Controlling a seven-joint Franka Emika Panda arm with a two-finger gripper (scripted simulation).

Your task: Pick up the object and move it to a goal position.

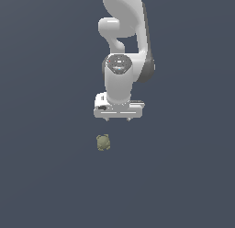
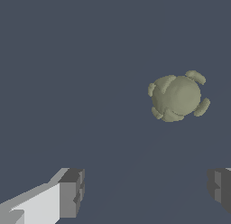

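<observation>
One object (image 1: 103, 142) is recorded on the plain dark grey desk (image 1: 46, 176), lying below the end effector (image 1: 118, 118) in the exterior view and slightly toward that view's left of it, clearly apart from the fingertips. No contact between the two is observed. The end effector is seen with its fingers spread wide and nothing held between them. Bare desk surface is noted on every side of the object, and no desk edge is visible in either view. In the exterior view the white arm (image 1: 121, 61) is shown descending from above; the object's shape is poorly resolved there. In the wrist view the object (image 2: 177, 97) is shown as a rounded olive-tan body with knobbly lobes around its rim, ahead of the two grey fingertips (image 2: 72, 193) and off the line between them.
</observation>
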